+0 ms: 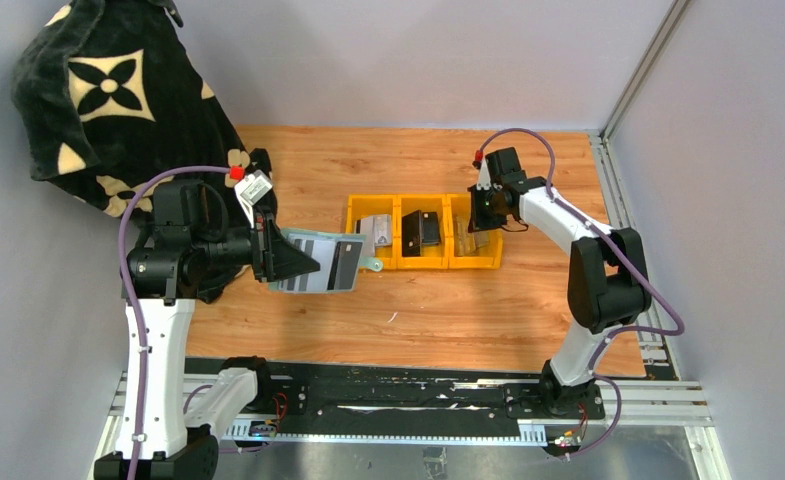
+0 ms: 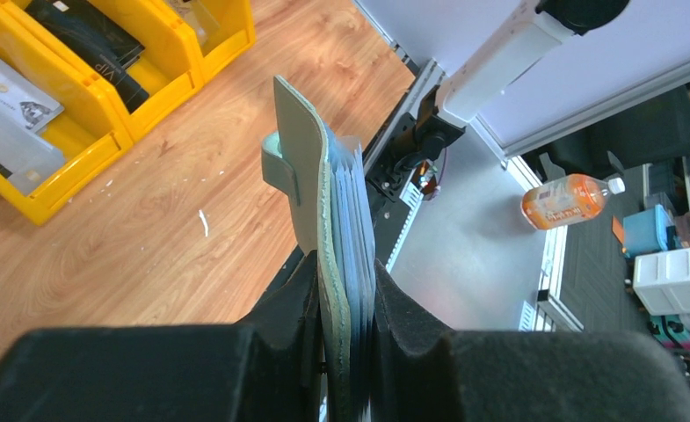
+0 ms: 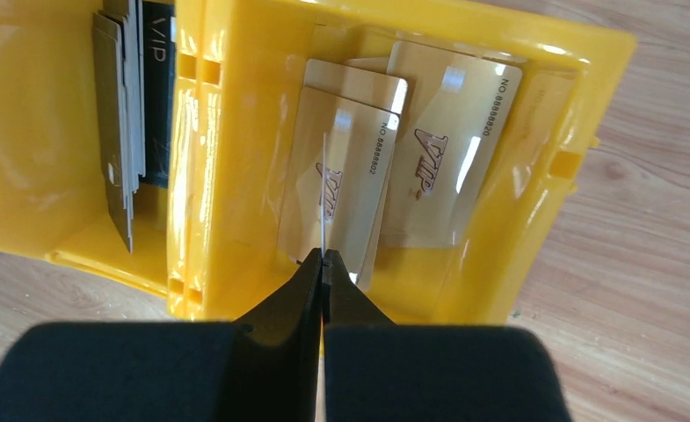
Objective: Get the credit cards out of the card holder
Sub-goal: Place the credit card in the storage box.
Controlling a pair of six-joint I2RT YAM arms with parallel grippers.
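Conceivably the thin card pinched by the right gripper lands outside the yellow plastic bin, or the sage-green bifold card holder twists in the clamping left gripper.

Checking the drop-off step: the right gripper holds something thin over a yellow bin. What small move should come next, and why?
Probably open the right gripper. It pinches a thin card edge-on above the yellow bin where gold VIP cards already lie, so releasing should drop it among them. The left gripper has the card holder clamped.
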